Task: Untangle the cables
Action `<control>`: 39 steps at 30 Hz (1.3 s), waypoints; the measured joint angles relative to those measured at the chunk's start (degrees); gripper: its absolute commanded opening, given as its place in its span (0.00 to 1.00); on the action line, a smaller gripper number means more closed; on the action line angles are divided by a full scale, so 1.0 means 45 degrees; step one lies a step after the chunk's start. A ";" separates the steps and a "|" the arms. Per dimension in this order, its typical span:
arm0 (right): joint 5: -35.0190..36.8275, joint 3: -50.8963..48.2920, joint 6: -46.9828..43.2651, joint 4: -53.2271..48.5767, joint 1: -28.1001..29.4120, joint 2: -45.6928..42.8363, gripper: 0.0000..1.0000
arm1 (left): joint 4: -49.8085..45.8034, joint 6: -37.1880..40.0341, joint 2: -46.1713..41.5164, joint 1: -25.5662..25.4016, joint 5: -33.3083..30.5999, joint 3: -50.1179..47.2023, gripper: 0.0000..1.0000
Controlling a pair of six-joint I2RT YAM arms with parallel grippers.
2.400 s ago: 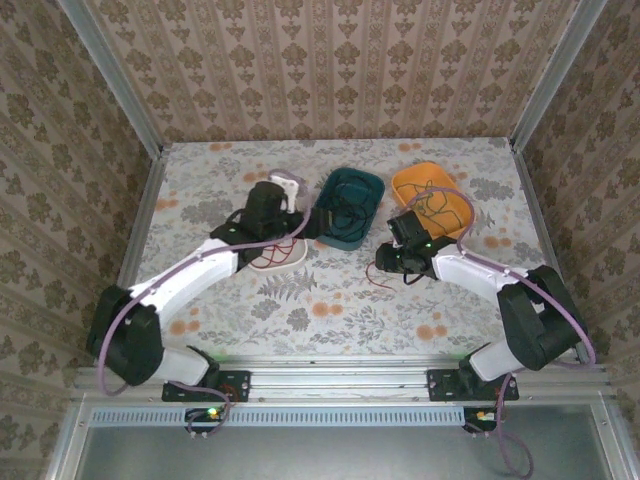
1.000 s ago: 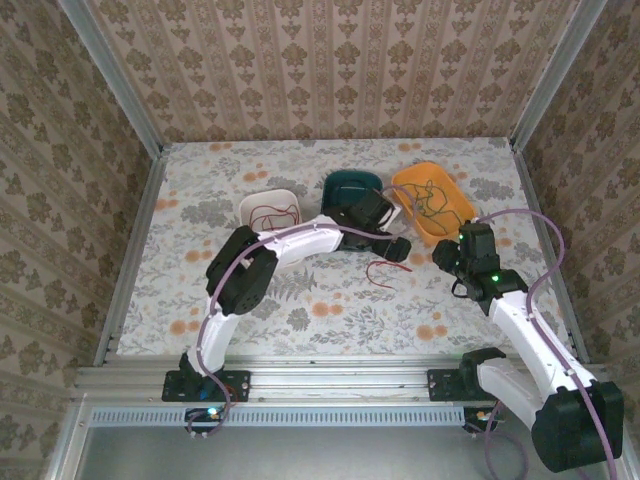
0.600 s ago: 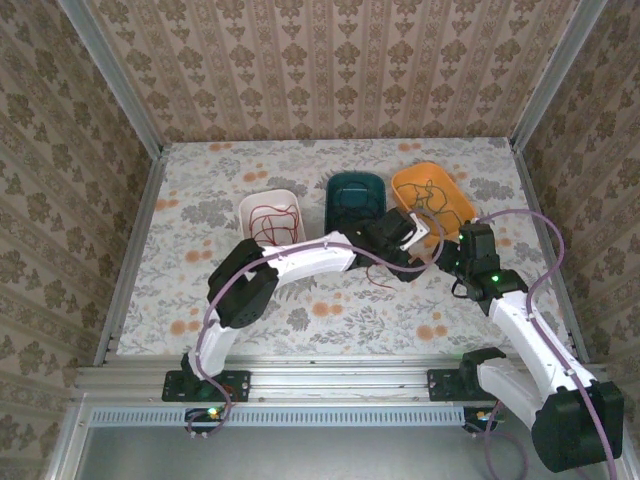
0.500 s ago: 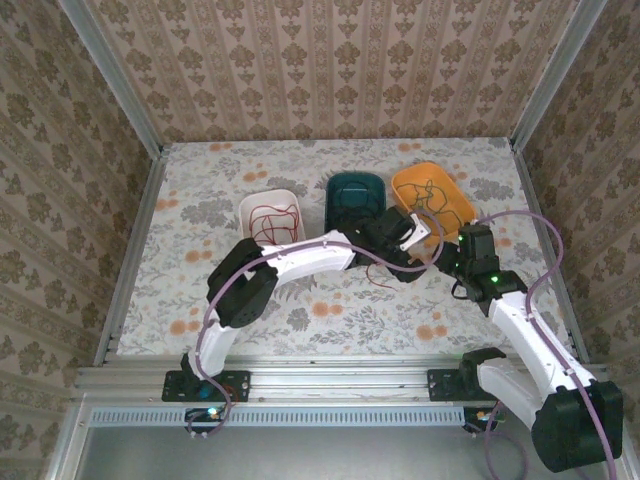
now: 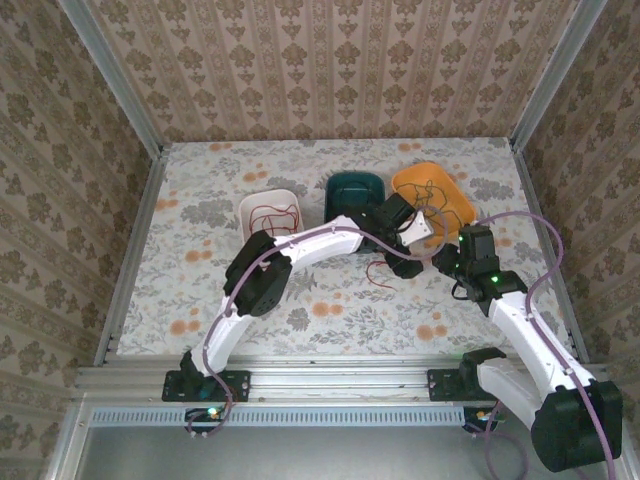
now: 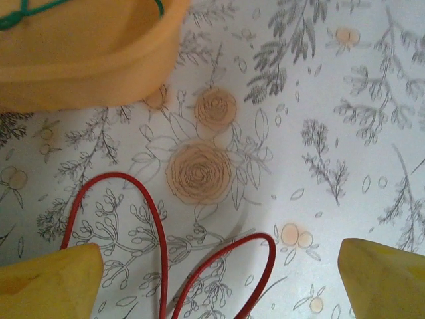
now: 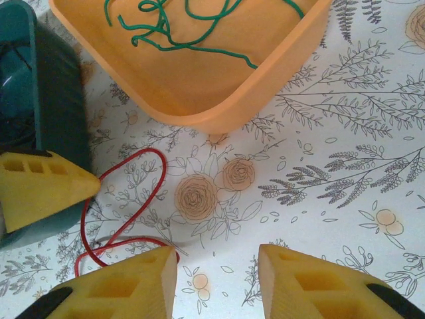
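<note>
Moved further right since earlier frame: left tool (image 6: 219,279), now spread wide above red cable (image 6: 114,175), laid on counter (image 6: 332,100) right of centre, just below orange tray (image 6: 86,80). Right tool (image 7: 218,279) held partly spread, nothing pinched.
</note>
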 measured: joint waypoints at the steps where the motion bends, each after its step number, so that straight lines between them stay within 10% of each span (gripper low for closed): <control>1: -0.0015 0.0000 0.0029 0.0000 -0.0019 0.0000 0.39 | -0.0126 0.0199 0.0087 -0.0015 -0.0087 0.0068 0.90; 15: -0.0267 0.0000 0.0233 0.0010 -0.0087 0.0335 0.39 | -0.0520 0.1909 0.0597 -0.0180 -0.1579 0.0049 0.83; 24: -0.0350 0.0000 0.0214 -0.0019 -0.0136 0.0355 0.39 | -0.1030 0.2812 0.1467 -0.0257 -0.1671 0.1234 0.54; 31: -0.0350 0.0005 0.0257 -0.0112 -0.0423 0.0355 0.39 | -0.1409 0.2817 0.1719 -0.0223 -0.1020 0.1409 0.00; 39: -0.0345 0.0005 0.0457 -0.0306 -0.0661 0.0359 0.39 | 0.0209 0.1277 -0.0743 0.0097 0.0117 -0.1268 0.00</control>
